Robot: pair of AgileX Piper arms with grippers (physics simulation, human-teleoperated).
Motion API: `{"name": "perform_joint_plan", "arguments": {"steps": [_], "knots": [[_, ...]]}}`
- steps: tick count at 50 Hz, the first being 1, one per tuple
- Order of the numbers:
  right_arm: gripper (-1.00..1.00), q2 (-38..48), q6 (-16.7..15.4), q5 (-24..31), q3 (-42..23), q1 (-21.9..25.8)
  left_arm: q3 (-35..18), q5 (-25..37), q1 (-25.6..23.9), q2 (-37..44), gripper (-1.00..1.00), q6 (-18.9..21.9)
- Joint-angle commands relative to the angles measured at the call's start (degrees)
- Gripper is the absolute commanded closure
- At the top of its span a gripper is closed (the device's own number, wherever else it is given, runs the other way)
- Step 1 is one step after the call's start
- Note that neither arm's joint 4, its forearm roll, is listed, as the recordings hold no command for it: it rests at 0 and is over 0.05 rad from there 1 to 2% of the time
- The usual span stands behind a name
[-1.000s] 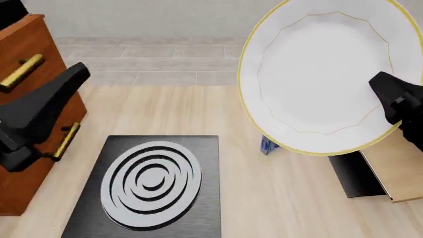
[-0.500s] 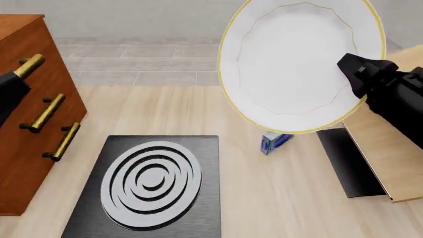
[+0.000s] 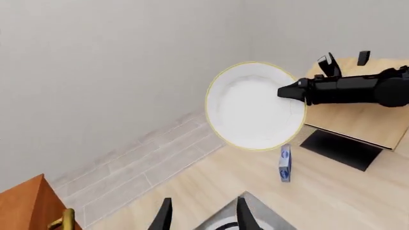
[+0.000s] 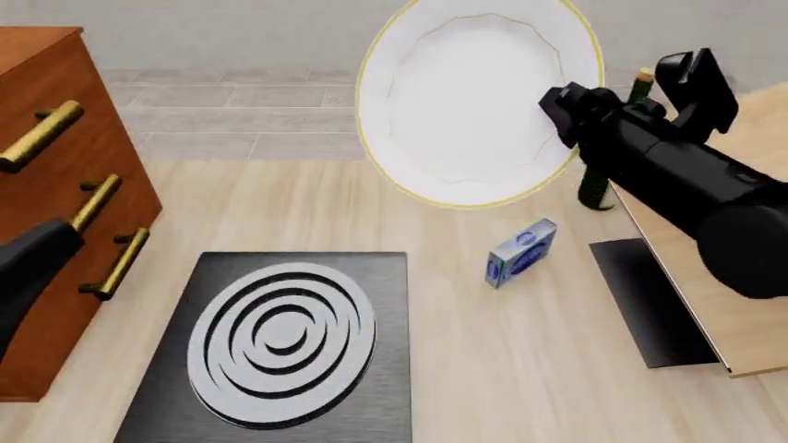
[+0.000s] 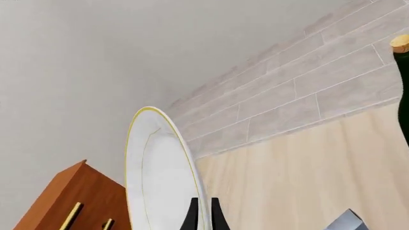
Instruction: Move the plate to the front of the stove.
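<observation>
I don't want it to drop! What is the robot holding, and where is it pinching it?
The right gripper pinches the round white gold-rimmed plate by its rim edge, mid-air. The left gripper holds nothing.

No readable text; the small blue box [image 4: 522, 253] print is illegible.

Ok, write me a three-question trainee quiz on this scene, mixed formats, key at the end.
1. True or false: the plate lies flat on the stove.
2. Which end effector holds the plate? A) left B) right
3. Fill in: the small blue box lies between the stove and the ____ black panel.

Key: 1 false, it is held up on edge in the air; 2 B; 3 plain.
</observation>
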Motion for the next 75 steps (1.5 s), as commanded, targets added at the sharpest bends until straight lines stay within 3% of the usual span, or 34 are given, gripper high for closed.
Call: {"name": "perform_joint_plan", "arguments": {"steps": [1, 21, 22, 24, 25, 26, 28, 29, 38, 50, 75], "knots": [[1.00, 9.5, 3.4, -3.8, -4.6, 1.1, 2.5, 3.5, 2.1, -3.9, -1.00, -1.8], [1.00, 22.3, 9.4, -4.5, -14.5, 3.2, 6.4, 4.5, 4.7, -7.9, -1.00, -1.5], [1.00, 23.7, 11.7, -5.6, -14.7, 3.4, 6.8, 4.3, 4.8, -8.0, -1.00, -1.4], [1.00, 24.4, 10.7, -4.6, -15.9, 3.0, 7.1, 4.3, 4.9, -8.2, -1.00, -1.4], [1.00, 26.3, 12.5, -3.7, -16.9, 3.9, 7.3, 4.3, 5.0, -8.4, -1.00, -1.4], [1.00, 25.9, 11.7, -4.2, -16.9, 3.1, 7.4, 4.3, 5.1, -8.5, -1.00, -1.4], [1.00, 26.9, 14.2, -5.6, -16.6, 3.3, 7.5, 4.5, 5.2, -8.7, -1.00, -1.6], [1.00, 27.0, 13.4, -4.8, -17.3, 3.2, 7.6, 4.5, 5.2, -8.9, -1.00, -1.6], [1.00, 30.7, 19.1, -5.9, -19.0, 2.8, 8.1, 4.6, 5.7, -9.5, -1.00, -2.2], [1.00, 36.2, 16.9, -0.6, -26.3, 3.7, 8.7, 5.7, 6.4, -11.3, -1.00, -3.1], [1.00, 48.4, 18.9, 0.5, -35.6, 5.1, 10.5, 5.9, 8.7, -12.2, -1.00, -3.9]]}}
